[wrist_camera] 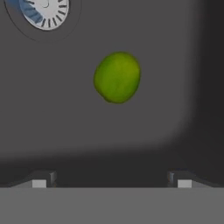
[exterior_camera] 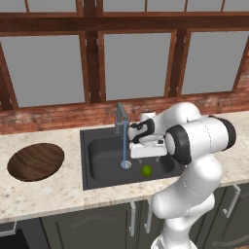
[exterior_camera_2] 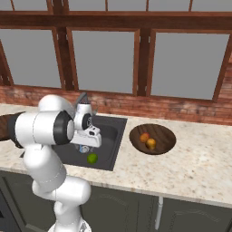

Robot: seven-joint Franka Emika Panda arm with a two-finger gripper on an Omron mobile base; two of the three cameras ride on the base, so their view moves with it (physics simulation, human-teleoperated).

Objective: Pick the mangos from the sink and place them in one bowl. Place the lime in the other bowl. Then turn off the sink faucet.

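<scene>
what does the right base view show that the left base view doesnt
Right base view alone: the bowl to the sink's right, holding both mangos.
Left base view alone: the whole of the other bowl, with nothing in it, and water running from the faucet.
Both: the dark sink, the lime on its floor, and the arm reaching over it.

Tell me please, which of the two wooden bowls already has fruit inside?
The bowl on the counter right of the sink holds both mangos. The other bowl, left of the sink, holds no fruit; the lime lies on the sink floor.
</scene>
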